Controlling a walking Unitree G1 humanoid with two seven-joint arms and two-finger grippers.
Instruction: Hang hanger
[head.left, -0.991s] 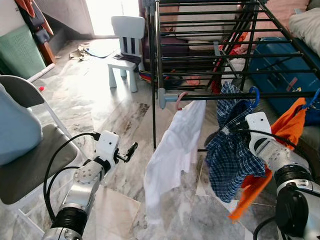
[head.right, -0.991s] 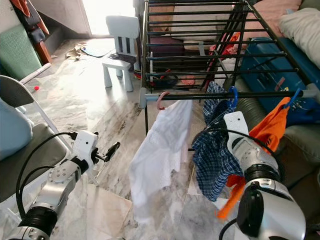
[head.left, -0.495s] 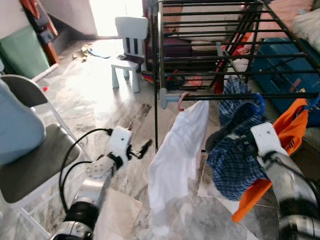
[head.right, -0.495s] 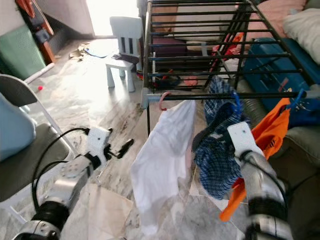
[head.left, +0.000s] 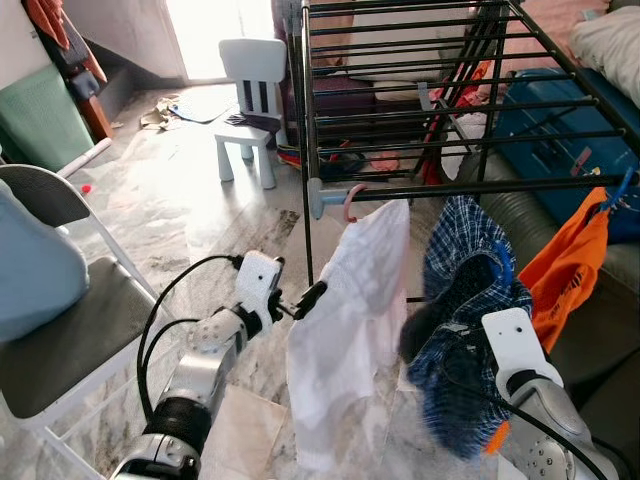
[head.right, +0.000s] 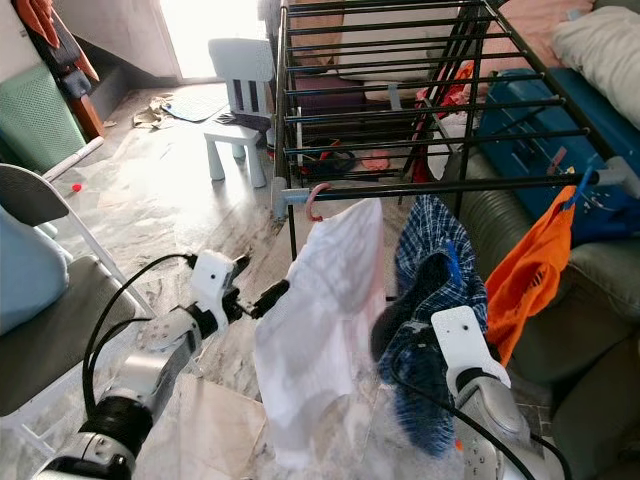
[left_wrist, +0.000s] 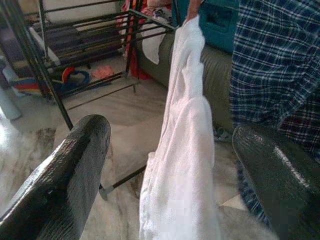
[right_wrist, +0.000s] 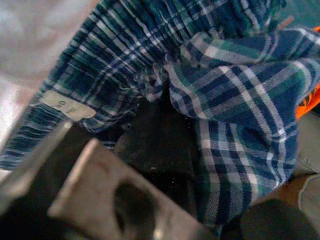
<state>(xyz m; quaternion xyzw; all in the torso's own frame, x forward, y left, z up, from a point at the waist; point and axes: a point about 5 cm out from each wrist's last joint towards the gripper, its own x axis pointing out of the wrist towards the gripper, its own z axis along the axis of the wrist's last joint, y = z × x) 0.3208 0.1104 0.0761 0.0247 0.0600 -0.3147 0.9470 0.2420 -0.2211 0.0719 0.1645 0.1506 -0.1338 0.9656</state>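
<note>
Marble floor (head.left: 190, 200) stretches under a black drying rack (head.left: 400, 60), the largest thing in the room and the landmark for the rest. Three garments are near the rack's front rail: a white shirt (head.left: 350, 330) hangs from one pink hanger hook (head.left: 350, 200) at the rail's left end, an orange garment (head.left: 565, 270) hangs from a blue hook (head.left: 622, 190) at its right end, and a blue plaid shirt (head.left: 460, 300) sits between them, below the rail, with a blue hanger (head.left: 505, 265) showing in its folds. That hanger is off the rail. Two chairs stand left of the rack: a grey folding chair (head.left: 60, 330) well apart from it, carrying a pale blue bundle (head.left: 30, 270), and a small white child's chair (head.left: 250, 95) farther back. A blue suitcase (head.left: 555, 130) lies behind the rack's right side. The left hand (head.left: 312, 295) reaches toward the white shirt below the rack's left corner, its two fingers (left_wrist: 65, 170) spread wide with nothing between them. The right hand (right_wrist: 160, 145) is buried in the plaid shirt below the rail; I cannot tell how far its fingers are parted.
</note>
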